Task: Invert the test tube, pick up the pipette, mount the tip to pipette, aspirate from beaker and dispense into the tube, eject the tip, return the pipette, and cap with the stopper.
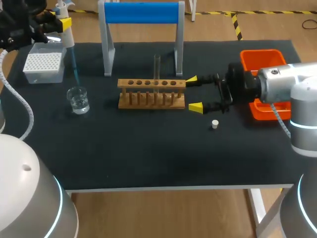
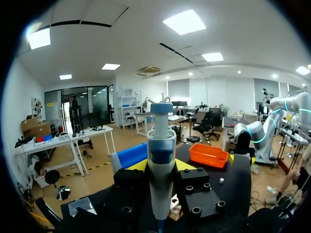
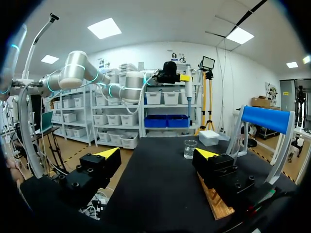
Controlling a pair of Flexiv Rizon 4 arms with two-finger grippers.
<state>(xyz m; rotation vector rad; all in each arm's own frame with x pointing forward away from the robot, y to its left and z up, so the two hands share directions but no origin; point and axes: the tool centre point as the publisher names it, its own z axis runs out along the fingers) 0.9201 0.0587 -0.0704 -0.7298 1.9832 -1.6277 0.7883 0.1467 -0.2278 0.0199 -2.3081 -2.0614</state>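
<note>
Gripping pipette (image 1: 68, 38): left gripper (image 1: 63, 23), upper left of frame, seemingly clamped; white-and-blue body, blue tip (image 1: 75, 67) fitted.
Right gripper (image 1: 194, 93): jaws wide, right of centre.
Test tube (image 1: 157, 69): clear, upright, centre, in rack (image 1: 151, 94).

No legible text or numbers anywhere except Chinese characters on the wall

Front counter (image 1: 148, 158) open. Rack (image 1: 151, 84) with upright tube (image 1: 157, 65) and blue stand (image 1: 141, 12) block the middle; stopper (image 1: 215, 124) lies near right hand (image 1: 193, 93).
</note>
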